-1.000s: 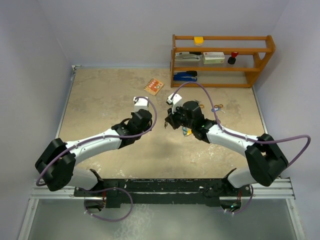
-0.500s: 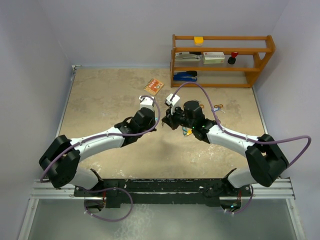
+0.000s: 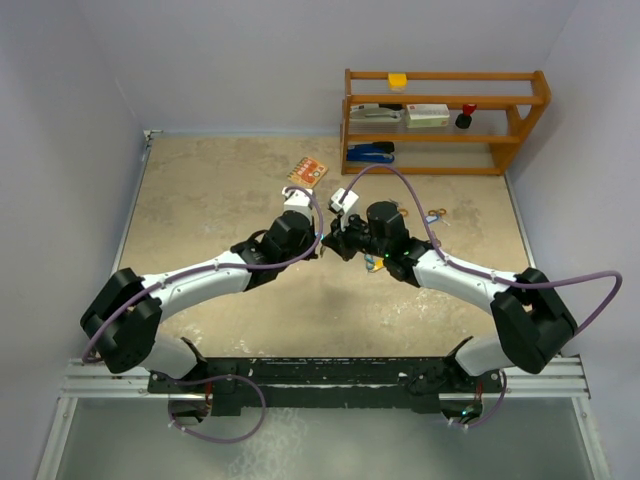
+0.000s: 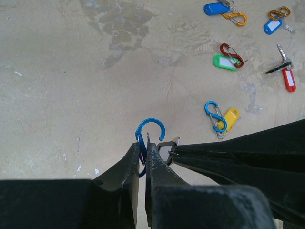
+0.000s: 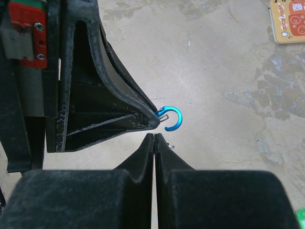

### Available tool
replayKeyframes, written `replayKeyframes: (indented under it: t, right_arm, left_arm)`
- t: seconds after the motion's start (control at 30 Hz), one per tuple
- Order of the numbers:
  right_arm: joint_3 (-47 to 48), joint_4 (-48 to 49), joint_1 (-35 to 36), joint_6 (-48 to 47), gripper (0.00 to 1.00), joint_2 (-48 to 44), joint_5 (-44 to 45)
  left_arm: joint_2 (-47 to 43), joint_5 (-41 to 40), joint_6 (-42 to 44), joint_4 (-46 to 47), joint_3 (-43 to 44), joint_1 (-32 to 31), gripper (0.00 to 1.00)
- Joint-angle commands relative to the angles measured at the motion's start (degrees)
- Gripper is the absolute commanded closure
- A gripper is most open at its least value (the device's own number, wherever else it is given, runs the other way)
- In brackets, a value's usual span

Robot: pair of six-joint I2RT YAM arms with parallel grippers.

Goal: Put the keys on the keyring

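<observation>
Two pincers tip to tip: left pincer (image 4: 143, 148) pinched tight on blue hook (image 4: 151, 120); right pincer (image 5: 154, 136) closed beside hook, hold unclear. Yellow-tag key (image 4: 230, 118) and green-tag key (image 4: 223, 61) lie past hook.

Built of white links (image 3: 200, 280) and black joints (image 3: 530, 325), trailed by lilac cables (image 3: 560, 281); tipped with matte black tapered fingers (image 4: 164, 179), edges scuffed pale.

You're looking at a mottled tan bench (image 3: 200, 200), pale lilac walls (image 3: 230, 60) on three sides, and a wooden shelf rack (image 3: 500, 76) at the far right.
</observation>
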Motion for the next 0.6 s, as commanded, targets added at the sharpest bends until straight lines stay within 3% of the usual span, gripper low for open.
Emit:
replayKeyframes:
  t: [0.0, 0.57]
  right_arm:
    - [1.06, 2.34, 0.36, -1.34, 1.00, -0.18, -0.80]
    - [1.46, 2.69, 0.39, -1.52, 1.00, 1.10, 0.42]
  left_arm:
    - [-0.06, 1.63, 0.40, 2.64, 2.76, 0.38, 1.00]
    - [-1.28, 4.25, 0.26, 2.55, 1.68, 0.35, 1.00]
